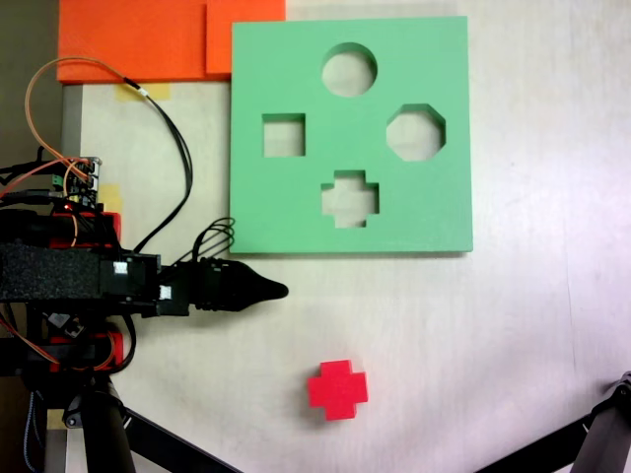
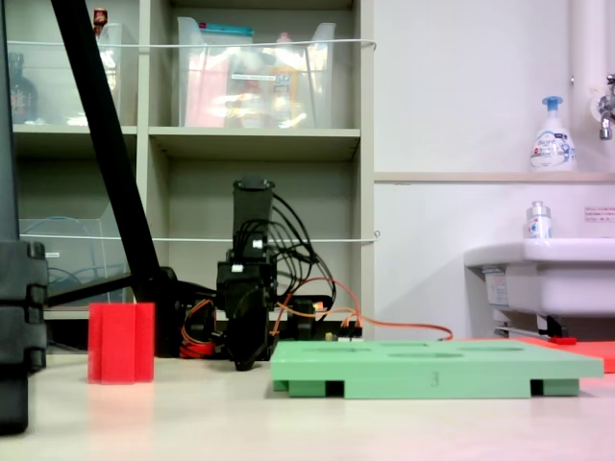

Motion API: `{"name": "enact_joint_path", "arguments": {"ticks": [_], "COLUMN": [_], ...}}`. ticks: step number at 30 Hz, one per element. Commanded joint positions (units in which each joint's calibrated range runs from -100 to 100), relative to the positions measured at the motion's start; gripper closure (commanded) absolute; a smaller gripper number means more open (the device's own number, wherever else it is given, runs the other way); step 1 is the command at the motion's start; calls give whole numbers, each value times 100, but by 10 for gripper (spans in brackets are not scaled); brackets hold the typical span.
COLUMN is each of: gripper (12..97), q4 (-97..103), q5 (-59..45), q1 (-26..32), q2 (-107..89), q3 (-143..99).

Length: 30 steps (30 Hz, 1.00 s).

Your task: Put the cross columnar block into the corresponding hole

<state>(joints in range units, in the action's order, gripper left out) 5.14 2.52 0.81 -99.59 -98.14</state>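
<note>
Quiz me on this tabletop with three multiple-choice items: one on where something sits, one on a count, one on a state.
1. Seen from above, where is the red cross block?
A. inside the green board
B. on the table below the board
C. held by the claw

2. How many cutouts has the green board?
A. two
B. four
C. six

3. What is in the plus-shaped hole?
A. nothing
B. the red block
C. a cable

Answers: B, it stands clear of the board and claw; B, circle, square, octagon, plus; A, table shows through.
</note>
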Motion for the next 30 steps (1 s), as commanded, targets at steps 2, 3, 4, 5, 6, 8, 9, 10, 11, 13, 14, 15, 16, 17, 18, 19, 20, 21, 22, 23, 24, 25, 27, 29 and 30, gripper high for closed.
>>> {"name": "enact_joint_path", "arguments": {"ticks": [2,3,4,5,6,8,9,10,11,13,14,15,16,17,18,19,20,21,22,23,24,25,27,29,30], "gripper": [588,588,588,588,588,588,588,588,588,588,588,588,588,588,588,588,588,588,588,589,596,599,597,592,589], "q4": [-336,-326,-336,-336,-336,-336,-336,-336,-336,-336,-336,-336,-336,-326,-336,-336,-336,-326,-326,-317,-317,-317,-288,-240,-47], "q5": [-24,-29,-24,-24,-29,-29,-24,-24,-24,-29,-24,-24,-24,-29,-24,-29,-24,-24,-24,-24,-24,-15,-15,59,195], "q1": [24,24,24,24,24,24,24,24,24,24,24,24,24,24,24,24,24,34,93,142,142,132,132,132,127], "q2": [-41,-41,-41,-41,-41,-41,-41,-41,-41,-41,-41,-41,-41,-41,-41,-41,-41,-41,-41,-41,-41,-41,-41,-41,-41], "q3": [-186,-186,-186,-186,-186,-186,-186,-186,-186,-186,-186,-186,-186,-186,-186,-186,-186,-186,-186,-186,-186,-186,-186,-186,-186]}}
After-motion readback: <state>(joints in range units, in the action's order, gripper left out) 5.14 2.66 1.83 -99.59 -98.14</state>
